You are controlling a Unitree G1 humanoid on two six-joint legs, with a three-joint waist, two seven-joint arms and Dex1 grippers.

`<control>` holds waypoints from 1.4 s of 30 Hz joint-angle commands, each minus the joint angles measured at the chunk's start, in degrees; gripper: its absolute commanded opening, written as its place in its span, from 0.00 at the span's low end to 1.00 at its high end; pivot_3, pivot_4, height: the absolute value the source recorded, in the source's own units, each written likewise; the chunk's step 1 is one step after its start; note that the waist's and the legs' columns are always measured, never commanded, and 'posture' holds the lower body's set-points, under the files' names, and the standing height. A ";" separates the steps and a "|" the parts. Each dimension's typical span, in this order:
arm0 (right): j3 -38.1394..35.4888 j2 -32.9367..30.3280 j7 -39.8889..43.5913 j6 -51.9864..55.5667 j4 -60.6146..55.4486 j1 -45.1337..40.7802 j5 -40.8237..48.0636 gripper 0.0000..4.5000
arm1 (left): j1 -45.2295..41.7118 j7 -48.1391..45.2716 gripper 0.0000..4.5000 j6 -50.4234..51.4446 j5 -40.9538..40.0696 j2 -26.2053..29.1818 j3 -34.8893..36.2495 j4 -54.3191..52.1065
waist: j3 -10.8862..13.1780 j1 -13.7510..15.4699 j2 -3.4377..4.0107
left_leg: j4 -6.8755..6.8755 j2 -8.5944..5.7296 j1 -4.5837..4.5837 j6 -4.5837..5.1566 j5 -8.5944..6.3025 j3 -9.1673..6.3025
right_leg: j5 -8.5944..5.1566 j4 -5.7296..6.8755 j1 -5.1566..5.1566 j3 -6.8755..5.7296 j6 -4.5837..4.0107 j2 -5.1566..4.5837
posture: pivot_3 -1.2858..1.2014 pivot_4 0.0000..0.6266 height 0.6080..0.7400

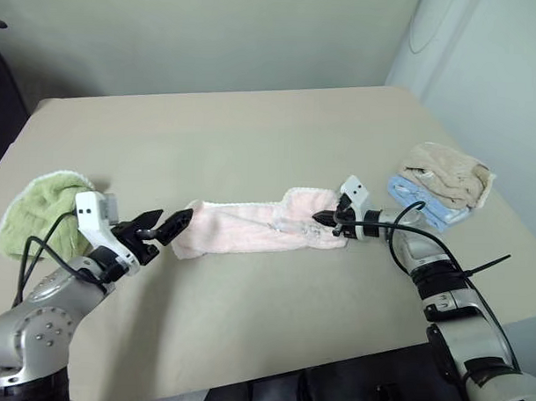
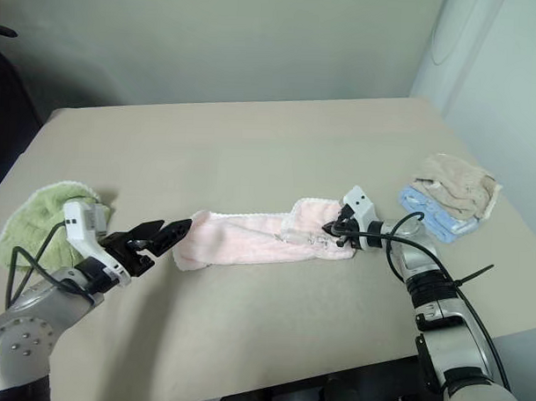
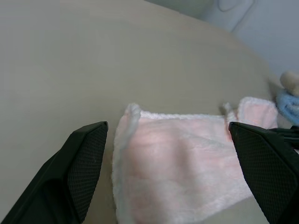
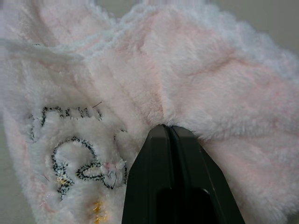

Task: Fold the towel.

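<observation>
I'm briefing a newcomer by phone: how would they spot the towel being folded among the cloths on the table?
On the tan table, look in the middle, between the two robot arms. The towel lies there as a long strip. It alone is pale pink with white edging; the green towel sits far left, the beige towel on a blue cloth far right.

The towel (image 1: 258, 227) is fluffy pink terry cloth; the table (image 1: 252, 138) looks smooth and matt.

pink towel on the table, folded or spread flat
Folded: the pale pink terry towel lies as a long narrow strip, layers doubled over, its right end pinched in the shut right tool.
</observation>
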 commanded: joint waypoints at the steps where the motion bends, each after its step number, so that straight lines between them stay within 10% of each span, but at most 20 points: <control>1: -4.26 -1.75 2.42 1.21 -6.84 -2.07 4.26 0.04 | 0.99 8.93 1.00 6.12 -11.28 1.21 4.83 -1.65 | 0.01 0.08 0.02 | -0.02 0.00 0.01 -0.03 -0.01 0.00 | -0.01 -0.01 0.00 -0.01 -0.02 0.01 | 0.52 0.24 1.00; 13: -8.05 -1.40 0.81 1.51 -12.88 -3.19 8.30 0.04 | 5.50 48.70 1.00 0.39 -53.27 9.97 -5.36 1.25 | 0.08 0.69 0.11 | -0.33 -0.01 0.12 -0.33 0.14 -0.04 | -0.06 -0.05 -0.04 0.01 -0.09 0.14 | 0.52 0.24 1.00; 36: -10.67 1.01 -5.56 2.22 -16.51 -0.51 9.68 0.04 | -14.22 66.96 1.00 -5.57 -53.03 -1.85 -17.02 18.34 | 0.25 2.98 0.52 | -0.43 -0.26 0.19 -0.29 0.52 -0.21 | 0.01 0.01 0.11 -0.03 -0.03 0.05 | 0.52 0.24 1.00; 42: -10.65 1.02 -6.06 2.23 -16.40 -0.54 9.81 0.03 | -14.91 65.14 0.64 -5.73 -51.47 -1.35 -16.59 18.03 | 0.26 2.96 0.52 | -0.51 -0.30 0.20 -0.32 0.53 -0.19 | 0.01 0.01 0.06 -0.02 -0.04 0.04 | 0.52 0.24 1.00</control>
